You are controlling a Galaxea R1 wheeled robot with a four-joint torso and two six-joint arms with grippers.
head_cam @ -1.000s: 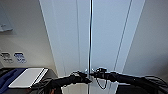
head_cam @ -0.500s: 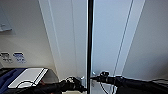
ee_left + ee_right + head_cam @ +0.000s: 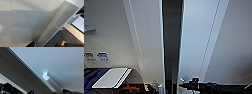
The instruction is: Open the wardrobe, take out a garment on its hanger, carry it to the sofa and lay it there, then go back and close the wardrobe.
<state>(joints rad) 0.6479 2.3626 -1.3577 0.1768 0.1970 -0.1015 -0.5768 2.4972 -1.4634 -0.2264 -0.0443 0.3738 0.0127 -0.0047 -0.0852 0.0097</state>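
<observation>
The white wardrobe (image 3: pixel 149 45) fills the head view, its two panel doors parted by a dark gap (image 3: pixel 171 37). My right gripper (image 3: pixel 182 85) reaches in from the right to the inner edge of the right door (image 3: pixel 196 45). In the right wrist view, that door's small white handle (image 3: pixel 50 78) runs down between the two dark fingertips (image 3: pixel 31 92) of the right gripper (image 3: pixel 49 92), which stand wider apart than the handle. My left gripper (image 3: pixel 157 87) sits low against the left door (image 3: pixel 25 18). Garment, hanger and sofa are hidden.
A white flat board (image 3: pixel 111 77) lies over dark and blue things at the lower left, with something orange (image 3: pixel 129 88) beside it. Labels (image 3: pixel 102 57) hang on the wall to the left. Dark floor (image 3: pixel 56 38) and stacked pale panels (image 3: pixel 75 31) lie beside the wardrobe.
The dark gap between the doors has grown from a thin line to a wide band as the right door swings outward. Both arms stay low but have moved apart.
</observation>
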